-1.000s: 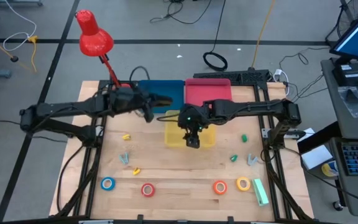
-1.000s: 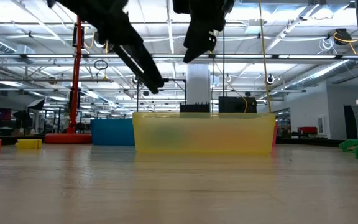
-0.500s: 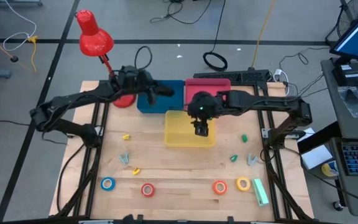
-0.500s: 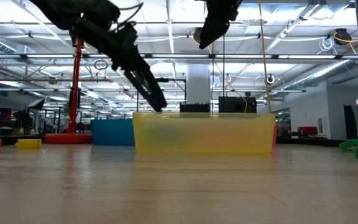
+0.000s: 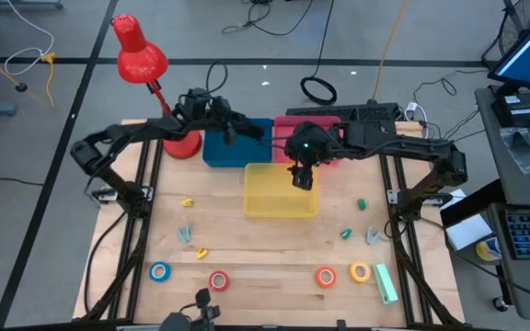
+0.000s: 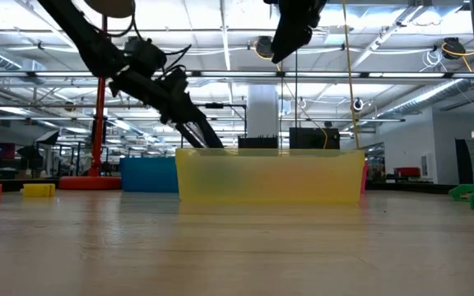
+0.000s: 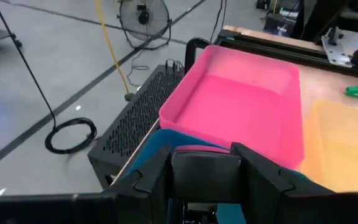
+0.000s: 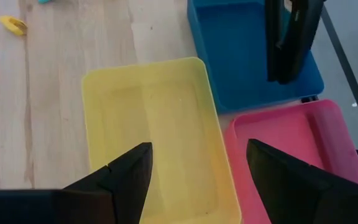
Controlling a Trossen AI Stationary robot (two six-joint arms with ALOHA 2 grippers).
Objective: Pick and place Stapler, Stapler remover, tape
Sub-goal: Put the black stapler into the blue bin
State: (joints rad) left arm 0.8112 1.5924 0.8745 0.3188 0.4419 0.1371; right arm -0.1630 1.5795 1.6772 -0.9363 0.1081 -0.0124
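Observation:
My left gripper point(image 5: 249, 132) hangs over the blue bin point(image 5: 217, 153), shut on a dark oblong stapler point(image 7: 204, 174). The right wrist view shows the same stapler point(image 8: 291, 43) above that bin. My right gripper point(image 5: 302, 176) stands open and empty above the far side of the yellow bin point(image 5: 279, 200). A pale green stapler point(image 5: 386, 283) lies flat at the near right. Small stapler removers, such as a grey one point(image 5: 184, 233) and a green one point(image 5: 361, 204), lie on the wood. The blue point(image 5: 159, 271), red point(image 5: 218, 279), orange point(image 5: 326, 275) and yellow point(image 5: 360, 272) tape rolls lie flat along the near edge. My left gripper pinches the dark stapler between its two fingers, one on each long side point(image 7: 176, 177). The fingers point(image 6: 204, 131) slant downward from the table's left. The stapler is lifted clear, above the blue bin; which end is held, the gripper itself hides.
The pink bin point(image 7: 241, 106) stands beside the blue one at the far edge, with the yellow bin just in front of them. A red desk lamp point(image 5: 141, 55) stands at the far left corner. Bare wood lies between the bins and the tape rolls.
My left gripper has swung toward the table's far edge and sunk, carrying the stapler over the blue bin. My right gripper has risen and drawn back toward the far edge of the yellow bin, staying open.

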